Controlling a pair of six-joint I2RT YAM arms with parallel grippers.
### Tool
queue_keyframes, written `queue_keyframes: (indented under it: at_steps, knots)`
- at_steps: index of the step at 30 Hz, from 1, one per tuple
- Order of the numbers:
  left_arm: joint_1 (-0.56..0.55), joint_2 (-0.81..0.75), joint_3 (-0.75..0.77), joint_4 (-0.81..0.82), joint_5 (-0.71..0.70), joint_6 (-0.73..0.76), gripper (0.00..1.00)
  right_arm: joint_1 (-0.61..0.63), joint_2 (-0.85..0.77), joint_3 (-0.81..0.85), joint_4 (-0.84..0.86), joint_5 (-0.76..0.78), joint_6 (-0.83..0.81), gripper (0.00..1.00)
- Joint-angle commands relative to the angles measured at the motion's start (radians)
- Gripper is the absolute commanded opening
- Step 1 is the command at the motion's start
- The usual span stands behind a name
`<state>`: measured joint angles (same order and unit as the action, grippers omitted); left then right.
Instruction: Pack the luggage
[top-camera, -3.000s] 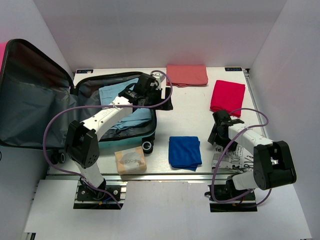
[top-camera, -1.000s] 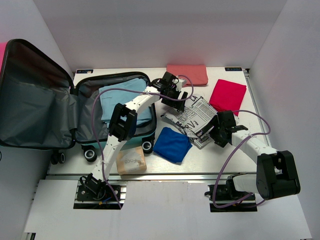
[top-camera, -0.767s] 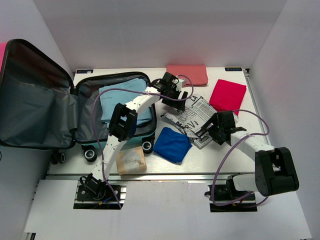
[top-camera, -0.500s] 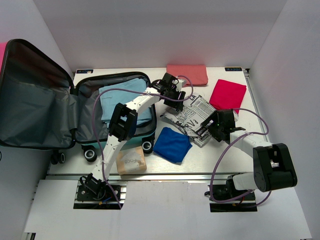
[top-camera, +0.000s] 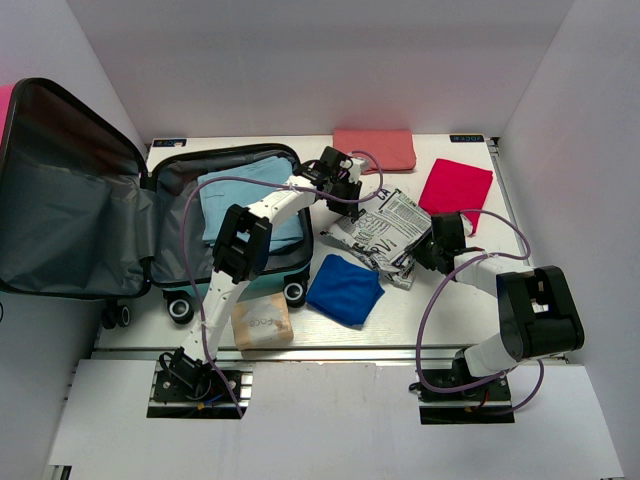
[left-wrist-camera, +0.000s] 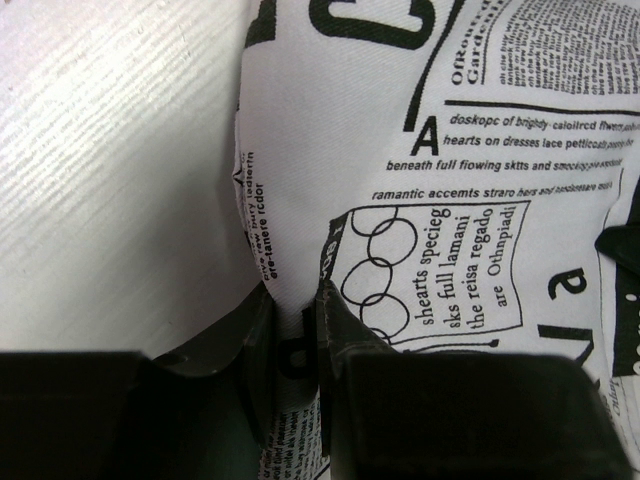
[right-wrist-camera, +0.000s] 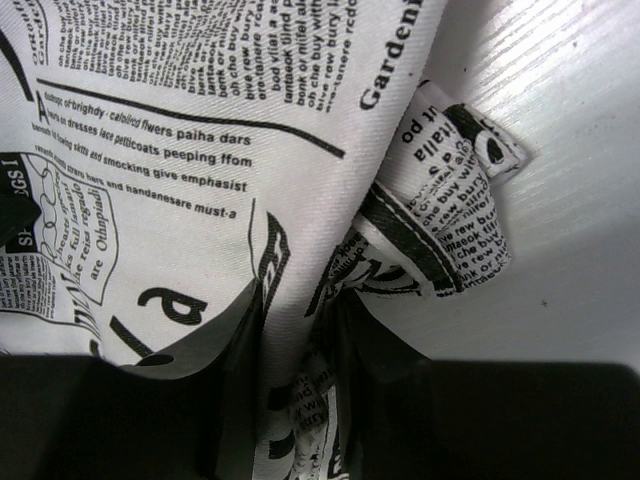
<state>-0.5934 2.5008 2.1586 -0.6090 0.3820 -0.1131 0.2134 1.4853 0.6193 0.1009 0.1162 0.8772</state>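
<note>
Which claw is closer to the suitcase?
Left. The left claw sits just right of the suitcase, pinching the newsprint cloth. The right claw pinches that cloth's far side, farther away.
</note>
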Motion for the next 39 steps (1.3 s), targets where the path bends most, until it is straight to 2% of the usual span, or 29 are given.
queue_keyframes:
  at_steps: [1,3,5,10,12,16,19,25,29,35,39]
  knots:
    - [-0.02,-0.112,-0.049,-0.003,0.075,-0.003,0.0,0.003,-0.014,0.016,-0.032,0.023,-0.064,0.17]
    - [-0.02,-0.144,-0.066,0.021,0.083,-0.011,0.0,0.003,-0.046,0.019,-0.024,0.023,-0.098,0.06]
    - [-0.02,-0.19,-0.062,0.035,0.083,-0.026,0.0,0.004,-0.071,0.06,-0.043,0.02,-0.151,0.0]
    - [-0.02,-0.318,-0.074,0.077,0.008,-0.069,0.0,0.015,-0.131,0.193,-0.098,-0.003,-0.288,0.0]
    - [-0.02,-0.397,-0.111,0.09,-0.038,-0.086,0.0,0.027,-0.129,0.288,-0.17,-0.013,-0.352,0.0]
    - [-0.02,-0.545,-0.213,0.126,-0.236,-0.126,0.0,0.061,-0.112,0.427,-0.243,-0.096,-0.446,0.0]
    - [-0.011,-0.651,-0.293,0.12,-0.331,-0.149,0.0,0.11,-0.092,0.519,-0.248,-0.18,-0.503,0.0]
    - [-0.002,-0.815,-0.428,0.054,-0.612,-0.224,0.0,0.245,0.048,0.787,-0.268,-0.259,-0.58,0.0]
    - [0.007,-0.907,-0.535,0.015,-0.809,-0.264,0.0,0.346,0.246,0.999,-0.312,-0.276,-0.616,0.0]
    - [0.053,-1.036,-0.716,-0.031,-0.991,-0.336,0.0,0.454,0.491,1.304,-0.395,-0.262,-0.659,0.0]
    - [0.115,-1.097,-0.819,0.012,-1.054,-0.336,0.0,0.501,0.581,1.396,-0.415,-0.221,-0.662,0.0]
